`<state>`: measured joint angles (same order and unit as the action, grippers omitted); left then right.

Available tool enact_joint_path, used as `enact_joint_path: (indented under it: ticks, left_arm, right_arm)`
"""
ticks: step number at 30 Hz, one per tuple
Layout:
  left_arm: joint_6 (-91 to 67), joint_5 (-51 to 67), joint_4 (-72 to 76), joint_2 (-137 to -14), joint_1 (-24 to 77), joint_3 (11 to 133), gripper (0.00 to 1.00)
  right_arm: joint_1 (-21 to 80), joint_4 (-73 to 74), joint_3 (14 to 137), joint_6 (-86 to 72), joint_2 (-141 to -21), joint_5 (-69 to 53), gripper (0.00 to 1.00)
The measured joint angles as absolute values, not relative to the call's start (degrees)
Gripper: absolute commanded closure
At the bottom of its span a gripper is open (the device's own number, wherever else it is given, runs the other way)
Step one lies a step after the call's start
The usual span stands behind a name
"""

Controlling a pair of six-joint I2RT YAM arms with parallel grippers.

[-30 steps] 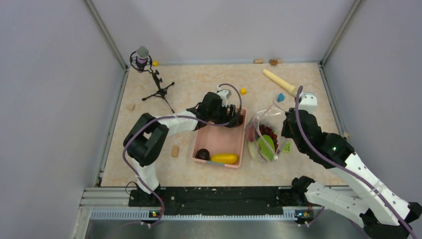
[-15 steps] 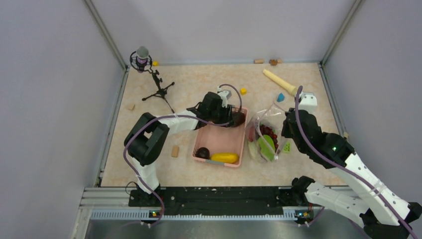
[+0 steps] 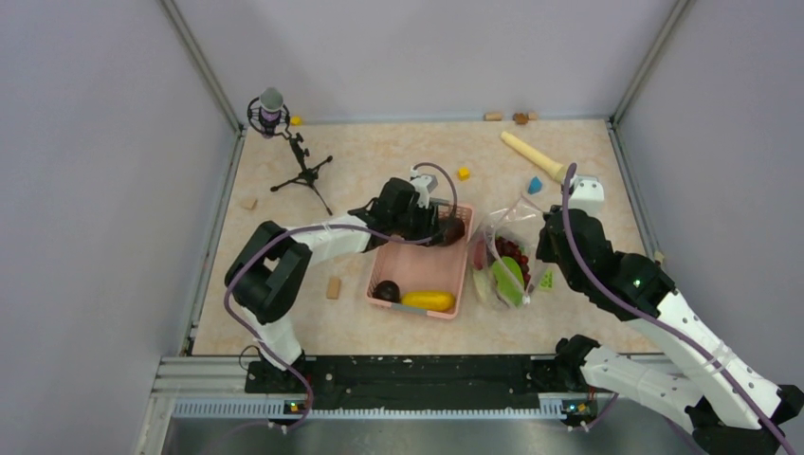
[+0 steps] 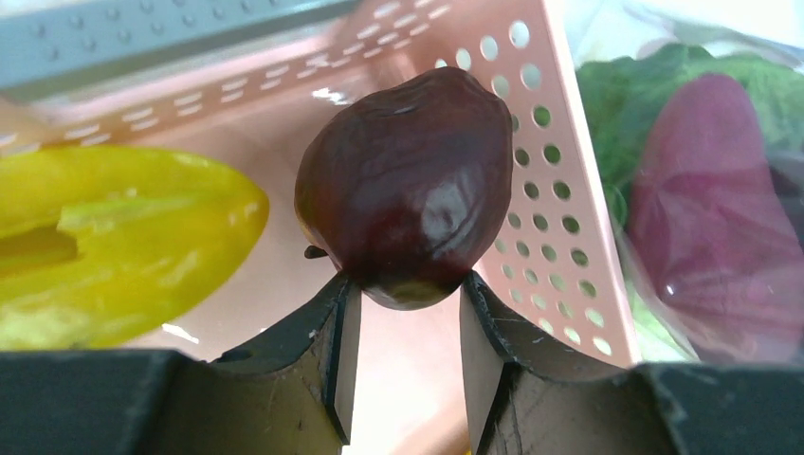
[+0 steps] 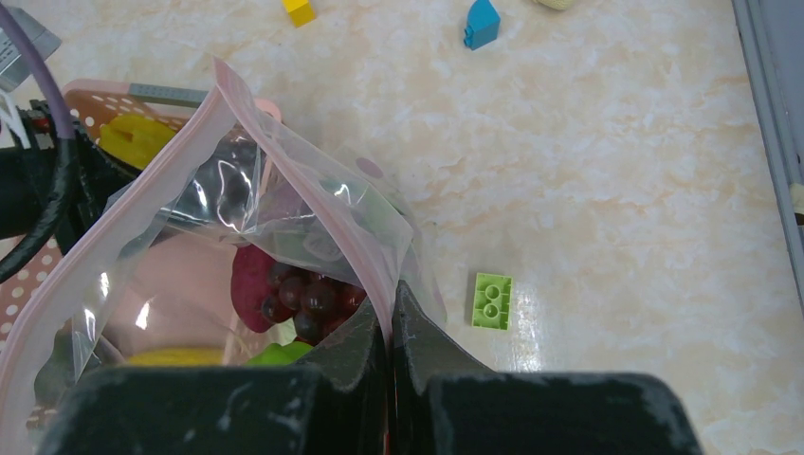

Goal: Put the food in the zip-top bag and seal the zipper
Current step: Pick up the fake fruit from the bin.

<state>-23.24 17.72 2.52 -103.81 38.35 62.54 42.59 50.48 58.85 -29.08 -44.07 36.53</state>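
The tabletop (image 3: 379, 156) is pale beige with a marbled look, boxed in by plain grey walls (image 3: 417, 47) on three sides. A microphone (image 3: 272, 106) on a small tripod stands in the far left corner. A beige rolling pin (image 3: 534, 154) lies toward the far right, and a yellow block (image 3: 464, 173) and a blue block (image 3: 535, 185) sit loose near it.

A pink basket (image 3: 422, 270) with perforated walls sits in the middle. At its near end lie a yellow fruit (image 3: 428, 300) and a dark round piece (image 3: 385, 291). Over its far right corner the left tool (image 4: 403, 313) holds a glossy brown-purple piece (image 4: 403, 213), its two fingers closed on the lower end.

The bag (image 3: 507, 261) lies just beside the basket's right wall. Through the clear plastic I can see the lettuce (image 4: 664, 85), the sweet potato (image 4: 706, 209), a cluster of dark pieces (image 5: 308, 294) and a green pod (image 3: 507, 278). The right tool (image 5: 390, 299) is pinched tight on the bag's rim and holds the mouth up and open. The zipper (image 5: 303, 166) runs as a pinkish strip from that grip up to a peak and down toward the basket.

A green block (image 5: 492, 300) lies on the tabletop just right of the bag. There is open tabletop on the far side between the microphone and the basket, and more along the right wall. On the left, small tan blocks (image 3: 333, 287) lie between the basket and the wall.
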Motion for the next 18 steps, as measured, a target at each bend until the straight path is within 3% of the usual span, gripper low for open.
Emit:
enact_joint_path:
  ticks: [18]
  left_arm:
    - [-22.41, 17.52, 3.84, -75.79, 38.35, 52.1, 1.0]
  right_arm:
    - [42.59, 50.48, 58.85, -29.06, -44.07, 36.53, 1.0]
